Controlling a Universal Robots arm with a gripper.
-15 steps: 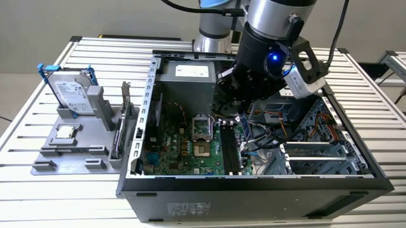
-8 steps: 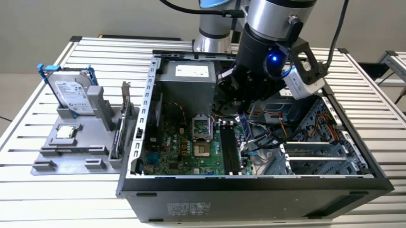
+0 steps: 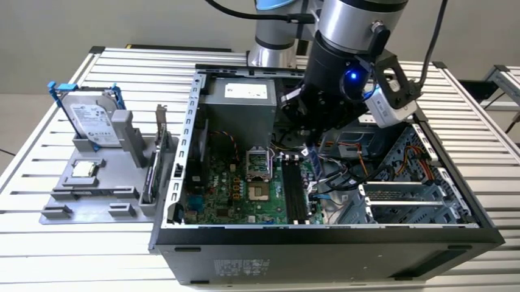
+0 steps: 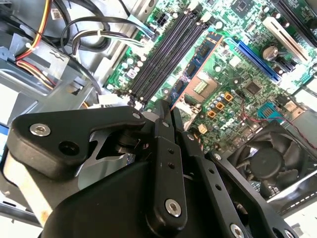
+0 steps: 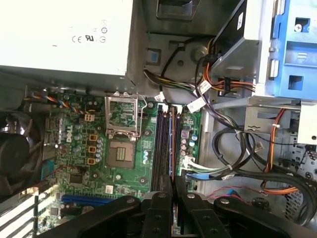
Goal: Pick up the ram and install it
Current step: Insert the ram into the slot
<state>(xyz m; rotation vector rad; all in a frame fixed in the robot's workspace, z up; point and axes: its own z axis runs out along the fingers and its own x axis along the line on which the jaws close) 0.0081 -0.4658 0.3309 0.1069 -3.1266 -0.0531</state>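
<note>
My gripper [image 3: 311,146] reaches down into the open computer case [image 3: 175,182] and is shut on the ram [image 3: 313,163], a narrow blue stick held on edge. In the second wrist view the ram [image 4: 198,69] runs out from between the gripper [image 4: 167,110] over the motherboard, parallel to the black slots [image 4: 163,54]. In the first wrist view the gripper [image 5: 173,181] holds the ram [image 5: 172,148] edge-on in line with the slots [image 5: 161,144]. From the exterior view it hangs to the right of the slots [image 3: 294,188]; contact cannot be judged.
A grey holder [image 3: 89,194] at the exterior view's left carries a silver hard drive [image 3: 89,118], a dark card [image 3: 158,152] and a small chip [image 3: 84,170]. Inside the case are the power supply [image 3: 243,97], the CPU socket [image 5: 121,153], a fan [image 4: 267,153] and loose cables [image 3: 349,176].
</note>
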